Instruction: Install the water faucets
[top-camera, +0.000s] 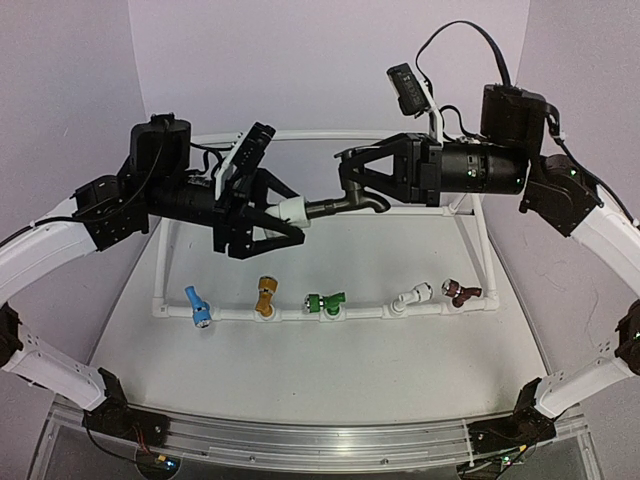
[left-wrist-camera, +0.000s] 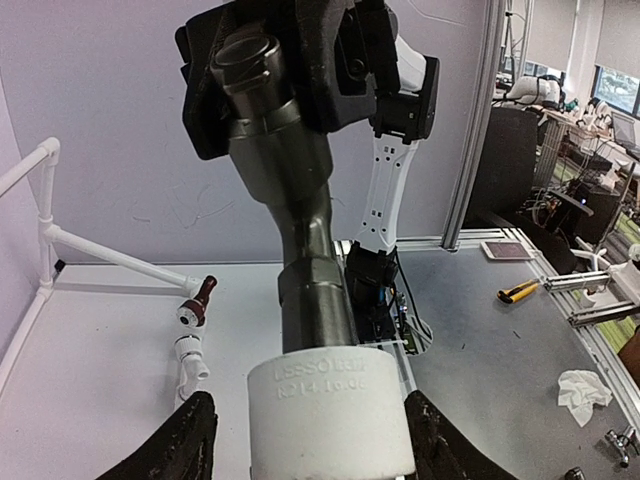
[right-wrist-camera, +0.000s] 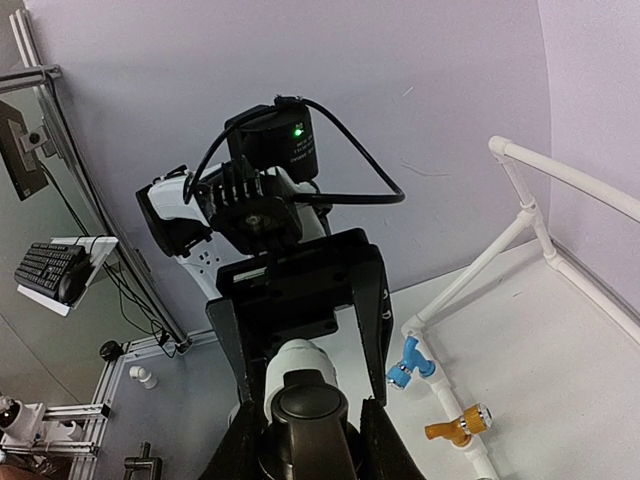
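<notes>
Two grippers meet in mid-air above the table (top-camera: 330, 370). The right gripper (top-camera: 352, 185) is pinched on the dark grey faucet (top-camera: 330, 206), clamping the thick end by the bent lever, with the barrel sticking out level towards the left arm. At the barrel's far tip sits the white fitting (top-camera: 293, 209), which lies between the fingers (left-wrist-camera: 190, 440) of the left gripper (top-camera: 295, 218). Those jaws are spread. In the left wrist view a gap shows on one side of the fitting, and the other finger stands just beside it or touching; which one cannot be told. The faucet is thus held off the table, well above the white pipe frame (top-camera: 370, 313). Along the frame's near rail sit five more taps: the blue faucet (top-camera: 197, 305), gold faucet (top-camera: 265, 297), green faucet (top-camera: 325, 302), white faucet (top-camera: 412, 296) and maroon faucet (top-camera: 462, 292).
</notes>
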